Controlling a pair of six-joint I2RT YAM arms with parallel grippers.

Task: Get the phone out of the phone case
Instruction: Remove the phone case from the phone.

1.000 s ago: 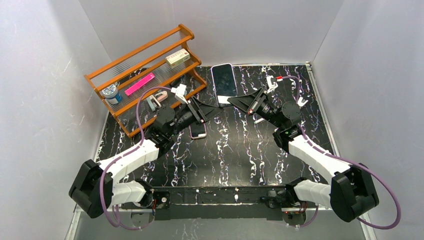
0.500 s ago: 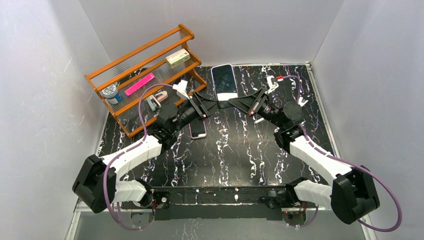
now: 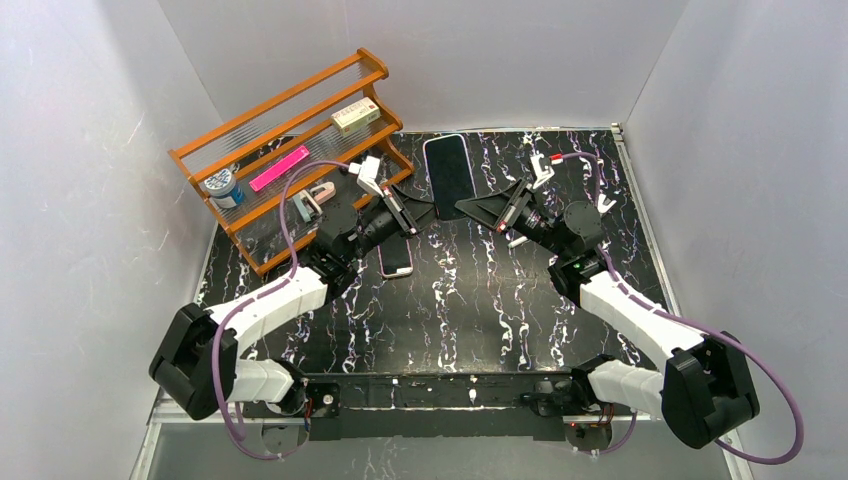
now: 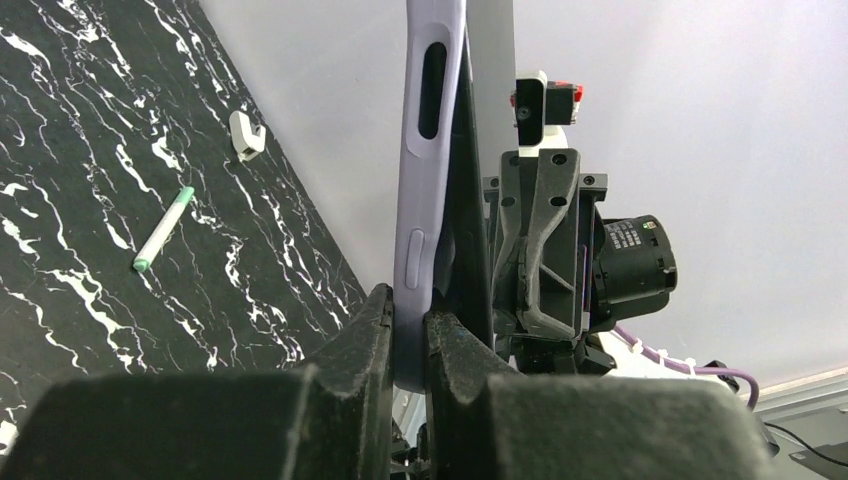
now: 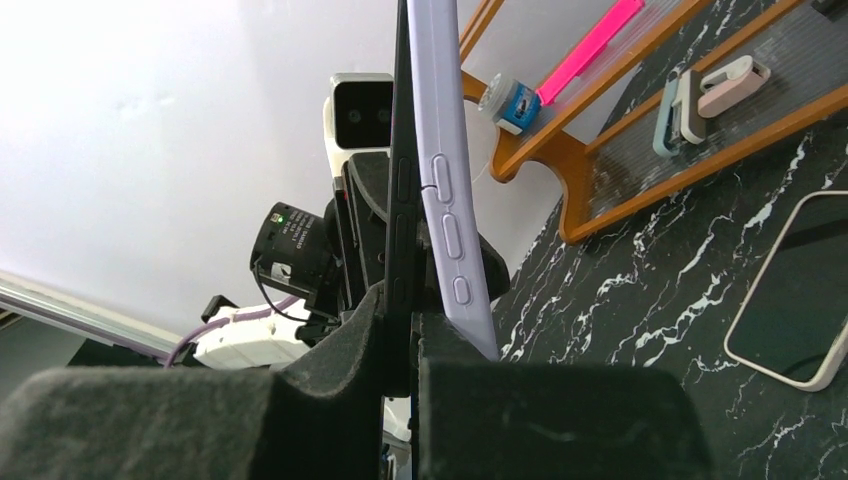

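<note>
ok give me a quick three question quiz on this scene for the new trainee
1. True or false: the phone lies flat on the table.
2. What does the left hand pinch? A) the lavender case B) the green-tipped pen C) the wooden rack
3. How many other phones rest on the tabletop?
Key: 1 false, the left hand and the right hand hold it up off the table. 2 A. 3 one, the spare phone near the left arm.
</note>
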